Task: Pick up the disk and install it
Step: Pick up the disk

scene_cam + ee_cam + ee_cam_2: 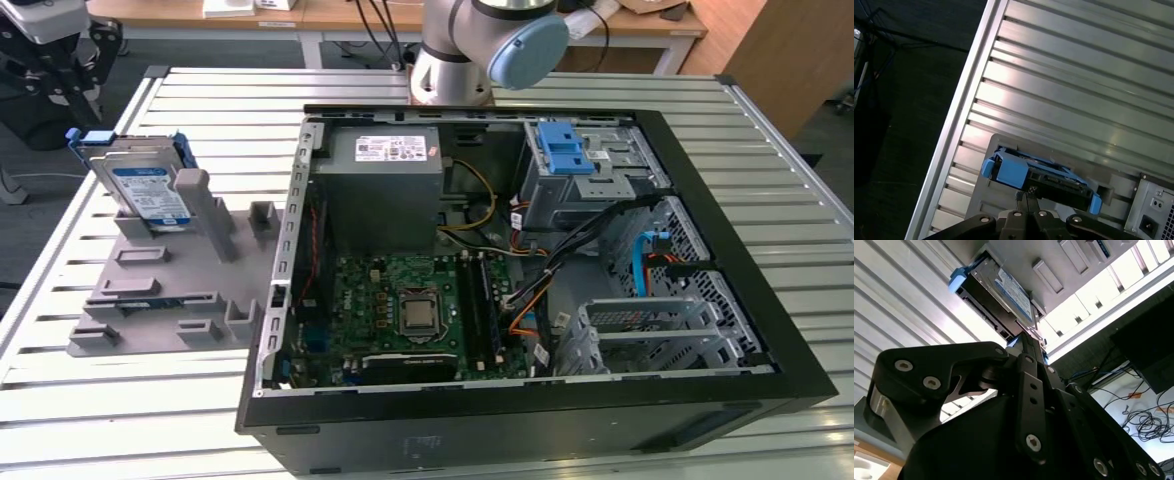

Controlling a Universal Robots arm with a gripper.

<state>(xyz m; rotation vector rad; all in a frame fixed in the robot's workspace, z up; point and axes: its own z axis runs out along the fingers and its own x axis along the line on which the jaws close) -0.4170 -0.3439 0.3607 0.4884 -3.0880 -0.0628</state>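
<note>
The disk [144, 185], silver-grey with a white-and-blue label and a blue frame, stands on edge in a grey holder [160, 290] at the exterior view's left. Both wrist views look down at it: the disk [1044, 175] sits in its slot with its blue frame uppermost, and the label shows on the disk [1004, 295]. My gripper [1026, 196] hangs above it with its fingers pressed together and nothing between them. In the second wrist view the gripper [1026, 337] points at the disk's near end, with a gap between them.
An open computer case [534, 250] lies on the slatted metal table [200, 110], to the exterior view's right of the holder. Inside are a grey power supply [380, 180], a motherboard, cables and a drive cage with a blue latch [567, 150]. The arm's base [454, 60] stands behind the case.
</note>
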